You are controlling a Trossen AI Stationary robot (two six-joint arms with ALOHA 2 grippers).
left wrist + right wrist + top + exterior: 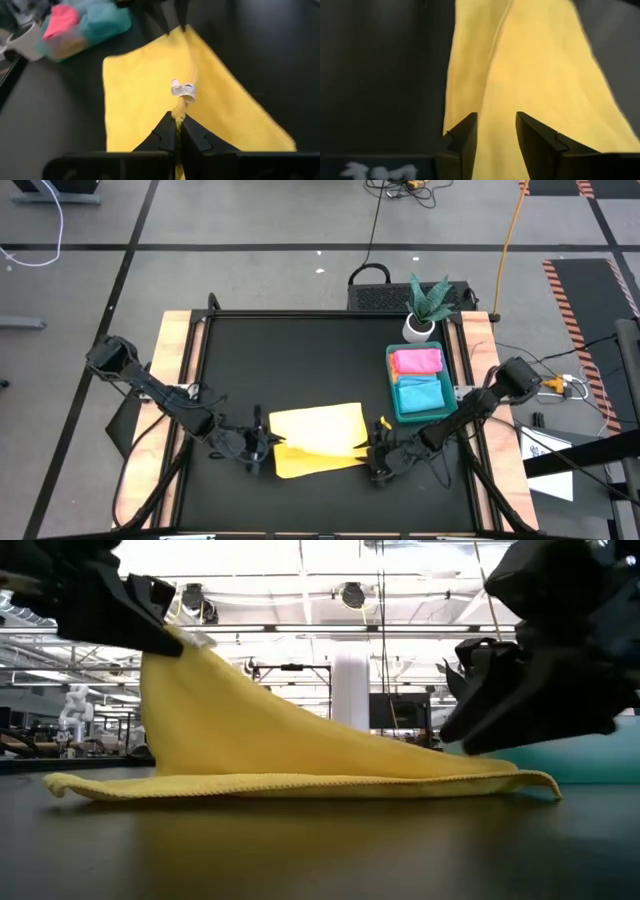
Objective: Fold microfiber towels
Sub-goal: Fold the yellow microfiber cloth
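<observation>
A yellow microfiber towel lies spread on the black table near the front edge. Its left corner is raised, and the cloth slopes down from there to the table. My left gripper is shut on that raised corner. My right gripper stands open at the towel's right edge, with yellow cloth showing past its two fingers. A folded pink towel and a light blue towel lie in the green tray. My left gripper pinches the yellow towel's left corner between its two fingers, just beside the white label. The fingers slant down from the table's left side. The corner is lifted clear and the cloth runs in a ridge down to the table. Whether my right gripper touches the towel I cannot tell.
The green tray stands at the table's right side, close behind my right arm. A small potted plant in a white pot sits at the far right corner. Bare black tabletop stretches behind the towel.
</observation>
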